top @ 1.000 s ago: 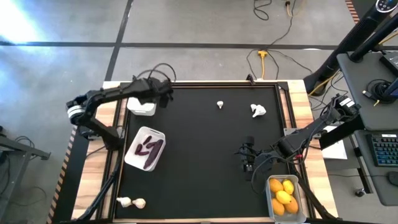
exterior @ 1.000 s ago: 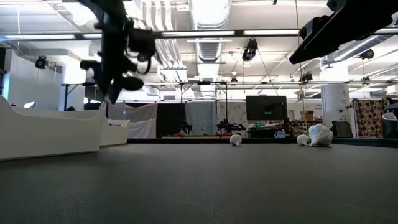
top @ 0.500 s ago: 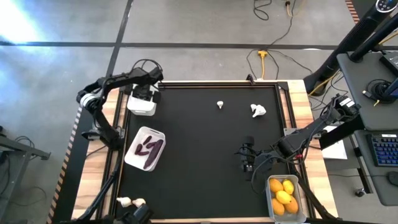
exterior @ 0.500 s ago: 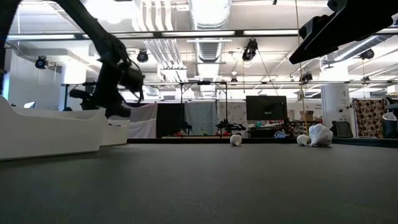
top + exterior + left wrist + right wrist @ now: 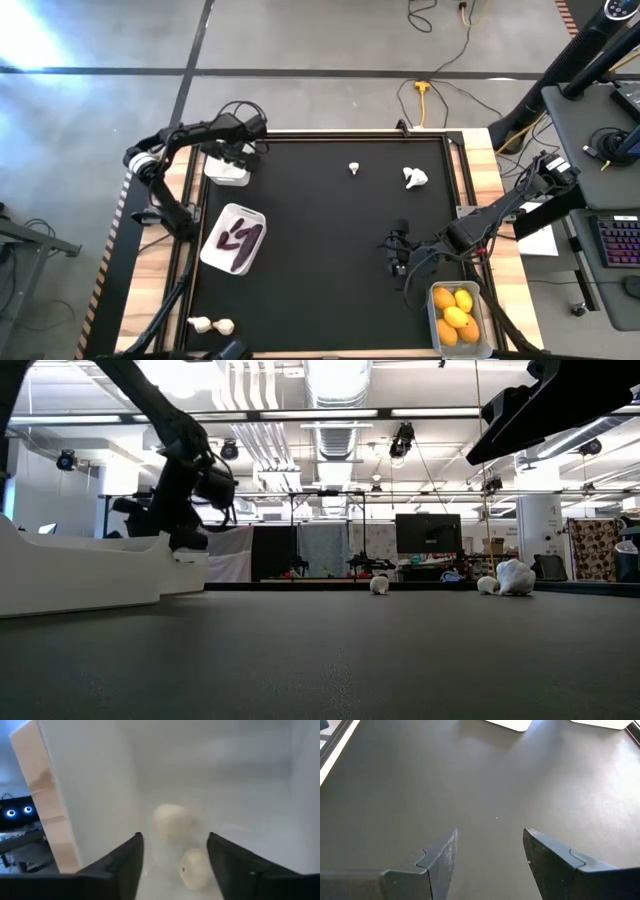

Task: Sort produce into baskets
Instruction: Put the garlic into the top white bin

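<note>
1. The left gripper is hanging over the white basket at the far left corner.
2. Its open fingers are now framing two garlic bulbs inside that basket.

I counted three baskets: a white one at the far left corner, a second holding the eggplants, and a clear one with fruit. Two garlic bulbs lay in the first basket, two more at the near edge, and two far across. Eggplants: I could not tell how many. Fruits: about five.
</note>
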Tool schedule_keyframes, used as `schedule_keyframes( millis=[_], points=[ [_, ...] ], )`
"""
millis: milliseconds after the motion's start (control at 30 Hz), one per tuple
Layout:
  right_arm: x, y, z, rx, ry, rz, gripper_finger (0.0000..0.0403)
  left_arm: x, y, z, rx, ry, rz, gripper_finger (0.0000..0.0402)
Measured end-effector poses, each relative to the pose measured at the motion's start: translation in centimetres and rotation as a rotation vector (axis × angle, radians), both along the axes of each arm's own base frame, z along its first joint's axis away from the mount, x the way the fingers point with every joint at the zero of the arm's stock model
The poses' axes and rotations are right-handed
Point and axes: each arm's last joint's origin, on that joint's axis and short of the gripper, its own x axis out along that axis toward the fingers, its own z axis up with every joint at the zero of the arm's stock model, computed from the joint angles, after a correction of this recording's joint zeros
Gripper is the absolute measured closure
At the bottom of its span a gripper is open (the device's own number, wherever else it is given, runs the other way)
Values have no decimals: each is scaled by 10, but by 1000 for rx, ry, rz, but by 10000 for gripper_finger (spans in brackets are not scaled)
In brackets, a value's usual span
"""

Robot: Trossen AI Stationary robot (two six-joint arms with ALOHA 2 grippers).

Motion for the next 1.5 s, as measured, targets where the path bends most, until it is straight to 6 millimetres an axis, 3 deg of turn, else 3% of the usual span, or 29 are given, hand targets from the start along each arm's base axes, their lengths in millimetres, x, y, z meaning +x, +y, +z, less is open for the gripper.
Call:
schedule_keyframes(
  millis=[133, 233, 467, 600, 800, 933, 1067, 1300, 1500],
  points=[
    [0, 0, 0, 8, -1, -5, 184, 2, -13, 20, 25, -58, -35, 141],
    [0, 0, 0, 8, -1, -6, 184, 6, -37, 40, -11, -133, -113, 111],
    [0, 0, 0, 0, 0, 0, 184, 13, -137, 97, 40, -301, -390, 98],
    [0, 0, 0, 0, -1, 0, 184, 9, -198, 116, 24, -480, -477, 97],
    [1, 0, 1, 0, -17, -5, 184, 0, -293, 116, -120, -652, -510, 97],
    [2, 1, 3, 6, -40, 1, 184, -7, -356, 104, -235, -718, -600, 97],
    [4, 2, 5, 19, -65, 3, 184, -13, -406, 89, -328, -766, -638, 101],
    [10, 10, 20, 78, -224, 40, 184, -1, -461, 82, -365, -724, -711, 124],
    [11, 43, 16, 202, -310, 116, 184, 7, -479, 83, -293, -472, -867, 133]
  ],
)
